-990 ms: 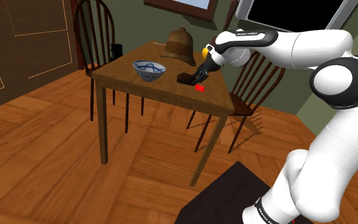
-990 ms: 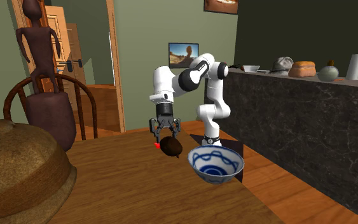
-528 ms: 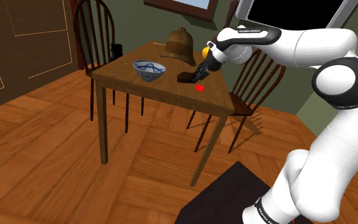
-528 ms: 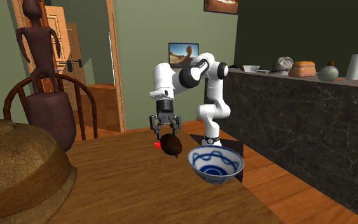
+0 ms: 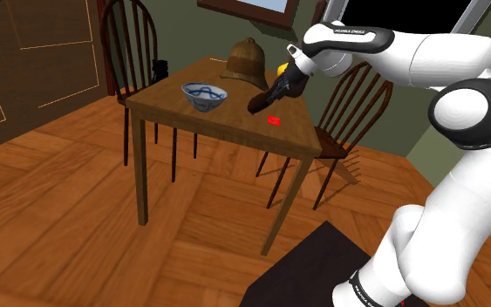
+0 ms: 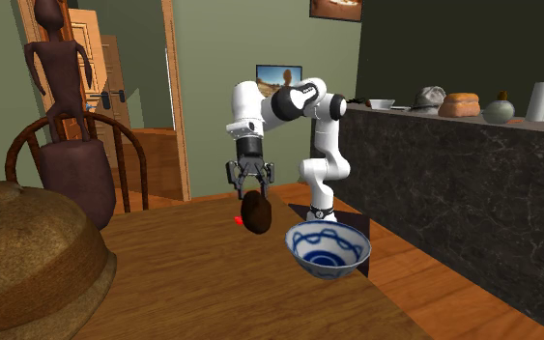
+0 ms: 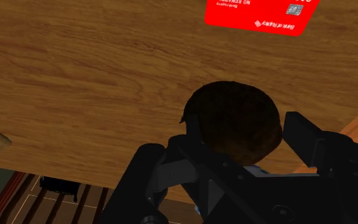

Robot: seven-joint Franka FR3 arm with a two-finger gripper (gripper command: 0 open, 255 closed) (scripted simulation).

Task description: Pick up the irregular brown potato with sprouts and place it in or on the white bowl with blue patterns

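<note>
Wrist view gives the close look: the gripper (image 7: 244, 137) is clamped on the dark brown potato (image 7: 234, 124), one black finger on each side of it, with the wooden table (image 7: 75, 76) below and a red card (image 7: 260, 16) lying flat past the potato. The card's white print reads only here. The second exterior view adds height: the potato hangs under the downward-pointing fingers, off the tabletop by the look of it, with the card just behind it. The white bowl with blue patterns (image 6: 328, 248) stands upright near the potato on this view's right – its patterned inside is bare. The shoulder view shows the bowl further along the table to its left, apart from the gripper, and a brown hat (image 5: 249, 63) behind.
</note>
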